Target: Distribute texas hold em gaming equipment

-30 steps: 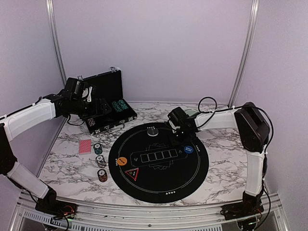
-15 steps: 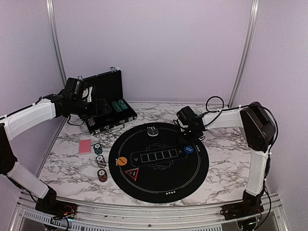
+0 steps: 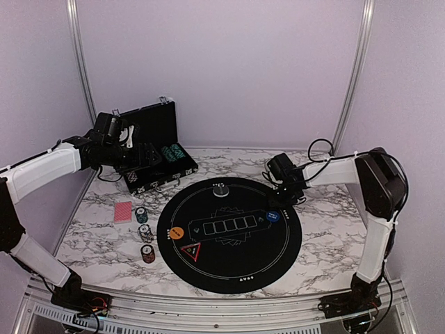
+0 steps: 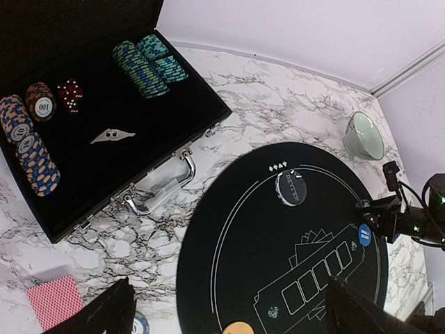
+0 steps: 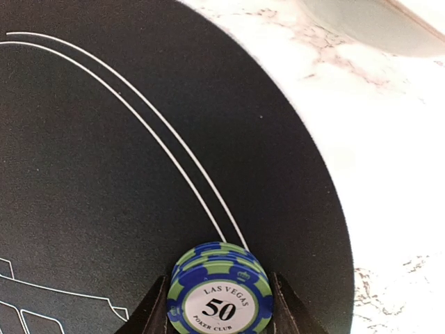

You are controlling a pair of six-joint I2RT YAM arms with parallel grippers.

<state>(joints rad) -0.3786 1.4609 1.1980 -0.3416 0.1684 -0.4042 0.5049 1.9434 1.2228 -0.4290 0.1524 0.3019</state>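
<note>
A small stack of blue-and-green poker chips [image 5: 219, 292] marked 50 sits between the fingers of my right gripper [image 5: 220, 309], which is shut on it. It hangs just above the right rim of the round black mat [image 3: 229, 271]. My left gripper [image 3: 149, 158] hovers open and empty over the front of the black case [image 3: 156, 149], its dark fingertips [image 4: 104, 313] wide apart. On the mat lie a blue button [image 3: 273, 216], an orange button [image 3: 176, 232] and a dark dealer button [image 3: 221, 189]. Red-backed cards [image 3: 123, 211] and three chip stacks [image 3: 146, 232] rest left of the mat.
The open case [image 4: 104, 139] holds green chips [image 4: 149, 62], orange-and-blue chips [image 4: 28, 146] and red dice [image 4: 69, 94]. A pale green bowl [image 4: 365, 136] stands on the marble behind the mat's right side. A red triangle marker [image 3: 191, 251] lies on the mat's left front.
My right gripper has carried the chip stack rightward, from near the mat's top to its right rim. The left arm has stayed still.
</note>
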